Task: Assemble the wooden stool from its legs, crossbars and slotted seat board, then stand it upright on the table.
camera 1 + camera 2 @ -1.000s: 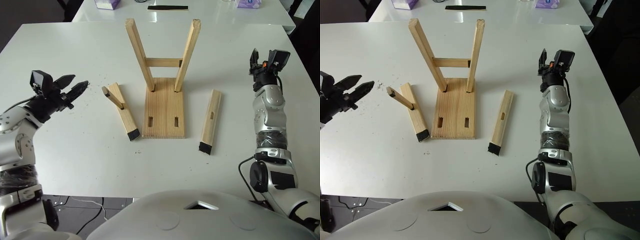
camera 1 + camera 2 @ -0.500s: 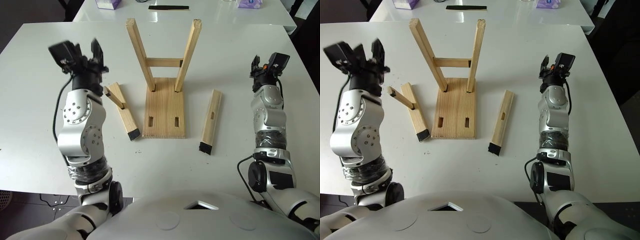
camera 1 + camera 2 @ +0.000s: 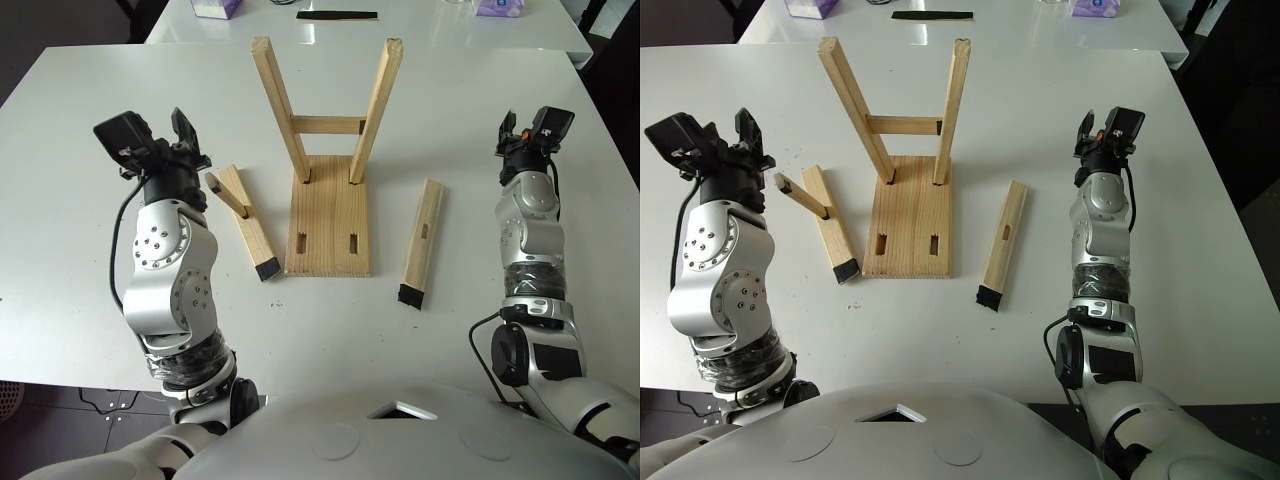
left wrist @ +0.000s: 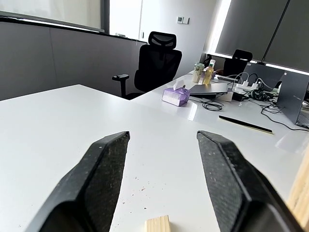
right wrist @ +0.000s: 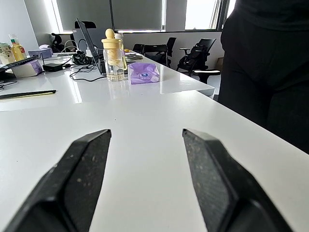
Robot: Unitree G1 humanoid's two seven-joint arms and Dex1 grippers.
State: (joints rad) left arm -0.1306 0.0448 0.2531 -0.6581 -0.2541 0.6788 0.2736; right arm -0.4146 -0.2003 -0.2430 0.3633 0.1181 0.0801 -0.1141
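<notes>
The slotted seat board lies flat mid-table. Two legs joined by a crossbar stand up from its far end, and the two slots at its near end are empty. A loose leg with a crossbar stuck in it lies just left of the board. Another loose leg lies to the right. My left gripper is open and held up on a level forearm reaching forward, just left of the crossbar's end; that wood's tip shows below its fingers. My right gripper is open above the table, far right of the parts.
The white table has free room in front and at both sides. A second table behind carries a tissue box, a black strip and bottles. The right table edge runs close to my right arm.
My left arm has swung in from the far left and turned to point forward, bringing its open gripper beside the loose leg with the crossbar. My right gripper dropped slightly. The wooden parts have not moved.
</notes>
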